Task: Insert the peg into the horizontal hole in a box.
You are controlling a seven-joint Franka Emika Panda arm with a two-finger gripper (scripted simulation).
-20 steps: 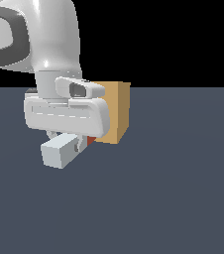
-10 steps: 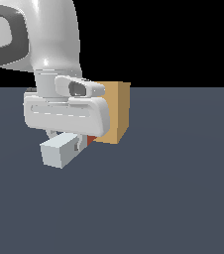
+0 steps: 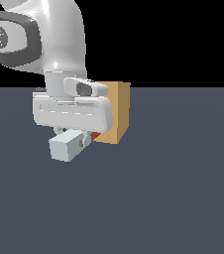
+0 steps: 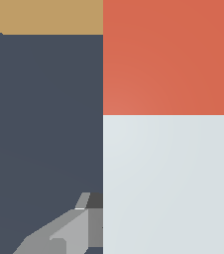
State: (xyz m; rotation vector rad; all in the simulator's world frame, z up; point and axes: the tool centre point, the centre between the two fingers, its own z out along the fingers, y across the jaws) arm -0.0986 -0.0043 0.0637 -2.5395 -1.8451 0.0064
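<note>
Peg (image 3: 70, 144) and box (image 3: 115, 113) are what the coming push depends on. In the exterior view the bar lies level just above the desk (image 3: 173, 188), its pale end nearest the camera and its red end pointing away toward the box, just to the exterior view's right of the end effector (image 3: 74, 135). The red tip sits right at the box's near face; whether it has entered the hole is hidden by the robot's hand. The wrist view shows the red section running up to the tan face. The end effector is clamped on the pale part. Judging from this, the push should run straight along the bar's long axis.
</note>
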